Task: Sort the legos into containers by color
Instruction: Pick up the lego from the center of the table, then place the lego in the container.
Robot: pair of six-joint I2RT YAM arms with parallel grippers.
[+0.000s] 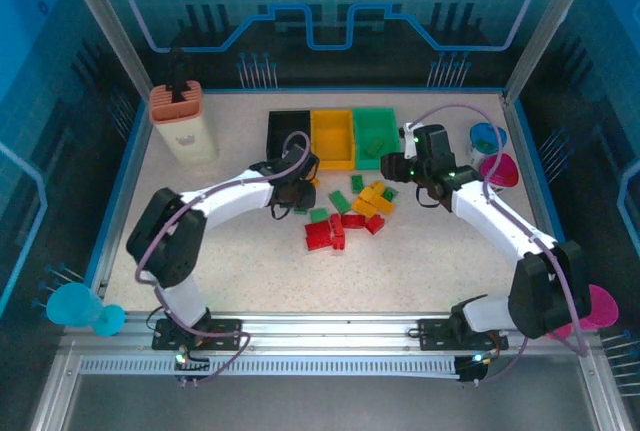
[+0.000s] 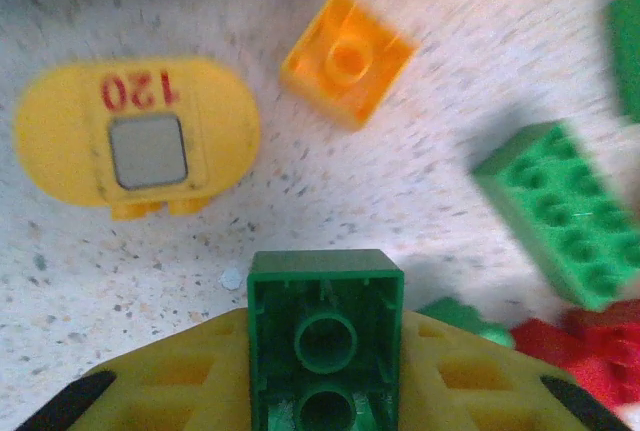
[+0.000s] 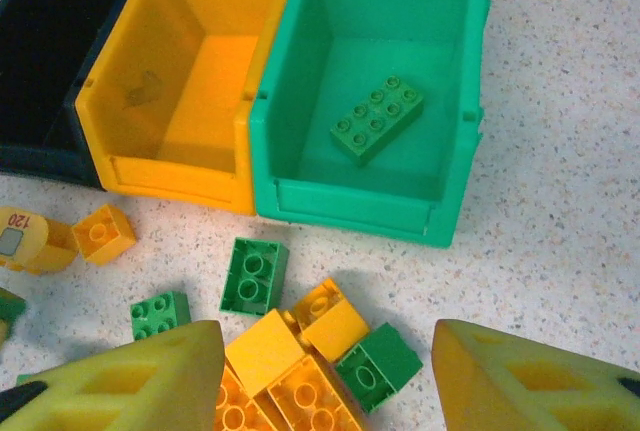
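Note:
My left gripper (image 2: 325,376) is shut on a green lego (image 2: 325,336), held between the yellow fingers with its hollow underside facing the camera, just above the table. In the top view this gripper (image 1: 295,191) sits left of the lego pile (image 1: 350,213). My right gripper (image 3: 325,371) is open over yellow legos (image 3: 280,361) and green legos (image 3: 254,274), in front of the green bin (image 3: 350,201). One green brick (image 3: 377,119) lies in that bin. The yellow bin (image 3: 170,176) and black bin (image 3: 40,151) stand to its left. Red legos (image 1: 325,234) lie at the pile's near side.
A yellow oval piece marked 120 (image 2: 135,131) and a yellow lego (image 2: 347,56) lie ahead of the left gripper, a long green brick (image 2: 565,211) to its right. A beige box (image 1: 185,121) stands back left; blue (image 1: 487,138) and pink (image 1: 500,169) cups stand right.

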